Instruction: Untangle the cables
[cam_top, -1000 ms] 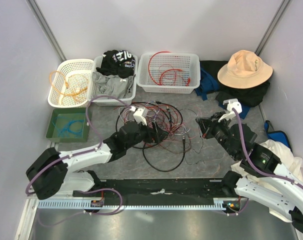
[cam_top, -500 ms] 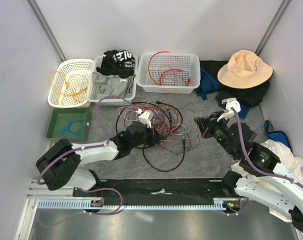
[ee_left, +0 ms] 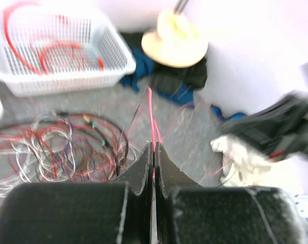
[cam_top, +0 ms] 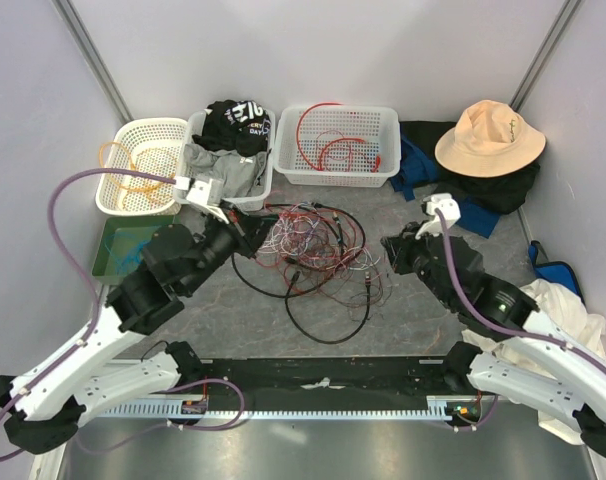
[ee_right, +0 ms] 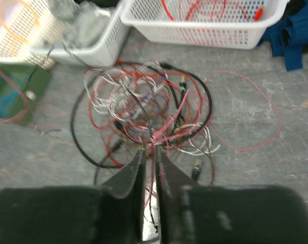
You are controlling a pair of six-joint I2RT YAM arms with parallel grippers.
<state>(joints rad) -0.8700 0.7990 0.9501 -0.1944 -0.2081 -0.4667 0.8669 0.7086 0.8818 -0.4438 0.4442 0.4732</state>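
Note:
The cables [cam_top: 308, 245] lie as a loose tangle of red, white and black wires on the grey table, with a black loop trailing toward the near edge. My left gripper [cam_top: 238, 228] is at the tangle's left edge. In the left wrist view it [ee_left: 154, 147] is shut on a thin pink-red cable [ee_left: 152, 114] that runs forward from its tips. My right gripper [cam_top: 391, 248] is at the tangle's right side. In the right wrist view it [ee_right: 150, 152] is open by a narrow gap, and a pink cable [ee_right: 153, 175] runs loosely between its fingers toward the tangle [ee_right: 149, 109].
Three white baskets stand at the back: one with an orange cable [cam_top: 138, 165], one with clothes [cam_top: 228, 165], one with red cables [cam_top: 338, 145]. A green tray [cam_top: 133, 250] lies at the left. A tan hat [cam_top: 488, 138] on dark clothes and a white cloth [cam_top: 558, 300] are at the right.
My left gripper shut on a pink-red cable in the tangle, and the arm swung back to the left with it. My right gripper's jaws parted slightly and shifted a little left.

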